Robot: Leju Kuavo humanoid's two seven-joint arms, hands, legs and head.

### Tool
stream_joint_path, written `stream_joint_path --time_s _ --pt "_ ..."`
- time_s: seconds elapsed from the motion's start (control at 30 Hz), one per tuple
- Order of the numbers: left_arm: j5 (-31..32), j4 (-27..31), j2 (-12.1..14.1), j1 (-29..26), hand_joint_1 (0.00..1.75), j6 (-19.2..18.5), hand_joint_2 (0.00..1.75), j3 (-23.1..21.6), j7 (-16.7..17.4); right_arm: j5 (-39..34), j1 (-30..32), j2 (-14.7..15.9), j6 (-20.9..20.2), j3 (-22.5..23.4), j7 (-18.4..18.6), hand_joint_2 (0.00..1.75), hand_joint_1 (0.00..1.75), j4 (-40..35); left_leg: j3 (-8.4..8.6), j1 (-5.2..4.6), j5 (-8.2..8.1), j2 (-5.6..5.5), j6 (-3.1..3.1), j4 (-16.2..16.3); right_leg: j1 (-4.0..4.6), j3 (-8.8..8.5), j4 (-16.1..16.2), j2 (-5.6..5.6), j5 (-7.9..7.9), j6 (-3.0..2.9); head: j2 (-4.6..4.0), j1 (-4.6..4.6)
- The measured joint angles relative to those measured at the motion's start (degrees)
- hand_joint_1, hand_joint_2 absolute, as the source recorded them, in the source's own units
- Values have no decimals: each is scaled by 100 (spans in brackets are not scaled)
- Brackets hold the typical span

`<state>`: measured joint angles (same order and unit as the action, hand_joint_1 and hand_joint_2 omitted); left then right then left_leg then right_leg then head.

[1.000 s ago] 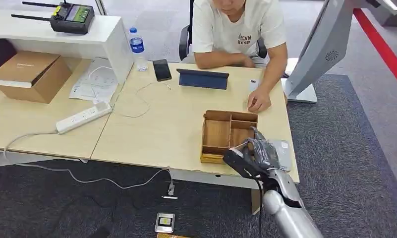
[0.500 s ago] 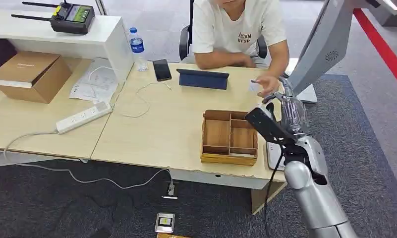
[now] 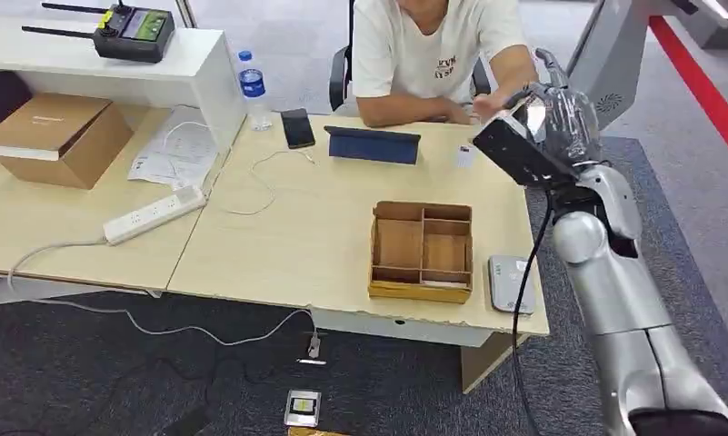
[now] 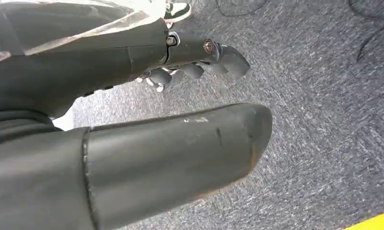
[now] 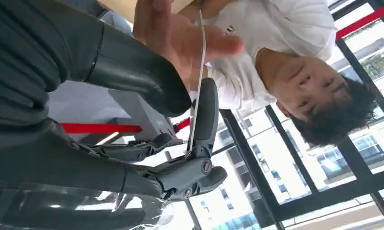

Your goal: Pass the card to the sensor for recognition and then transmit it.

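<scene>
Head view, and you've got the bench spread wide below you, pale wood, with a person seated at its far side. Your right arm rises from the lower right corner, and the right hand is up high over the far right corner of the bench, right by the person's hand. On the bench sits a wooden tray with compartments near the front edge, and the grey sensor lies just beside it, toward the right end. From the right wrist you see the card edge-on, a thin white sliver: the person's open hand is behind one end, and the other end sits between your dark fingers and thumb, touching them. Whether your fingers are actually clamping it, you cannot tell. Left wrist view: your left hand hangs over grey carpet, fingers held out, nothing in them.
</scene>
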<state>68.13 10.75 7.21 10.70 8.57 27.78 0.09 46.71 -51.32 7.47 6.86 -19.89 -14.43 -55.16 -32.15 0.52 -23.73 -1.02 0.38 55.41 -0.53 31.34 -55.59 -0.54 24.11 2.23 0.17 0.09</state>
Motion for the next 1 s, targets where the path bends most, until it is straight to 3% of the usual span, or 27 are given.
stream_joint_path --time_s 0.27,0.57,0.6,0.63,0.77,0.8,1.0 --pt "-41 2 0 94 0 26 0 -39 68 203 -1107 -402 -190 -98 4 175 175 1642 -1 0 -1 1 -1 0 1 5 -1 0 2 -1 2 0" --pt "-92 2 2 63 0 70 0 -39 68 291 -1442 -776 -214 -227 70 175 175 2514 -3 3 -1 2 -1 0 4 8 -1 0 3 -2 2 2" --pt "-92 2 2 59 0 70 0 -39 68 299 -1468 -804 -208 -234 70 175 44 2594 -3 3 -1 2 -1 0 4 8 -1 0 3 -2 2 0" --pt "-90 2 2 57 0 70 0 -39 68 319 -1482 -830 -203 -245 70 175 0 2657 -3 3 -1 2 -1 0 3 8 -1 0 3 -2 0 2" --pt "-85 2 2 52 0 70 0 -39 68 350 -1545 -905 -74 -275 26 175 0 2814 -2 3 -1 2 -1 0 3 8 -1 0 2 -2 2 0" --pt "-81 2 2 50 0 70 0 -39 68 352 -1559 -922 -6 -286 -4 0 0 2849 -2 3 -1 2 -1 1 3 8 -1 0 2 -2 0 2" --pt "-85 2 2 31 0 96 0 -39 68 400 -1761 -959 429 -332 -219 0 0 3011 -2 2 -1 2 -1 1 3 8 -1 0 2 -2 2 2"
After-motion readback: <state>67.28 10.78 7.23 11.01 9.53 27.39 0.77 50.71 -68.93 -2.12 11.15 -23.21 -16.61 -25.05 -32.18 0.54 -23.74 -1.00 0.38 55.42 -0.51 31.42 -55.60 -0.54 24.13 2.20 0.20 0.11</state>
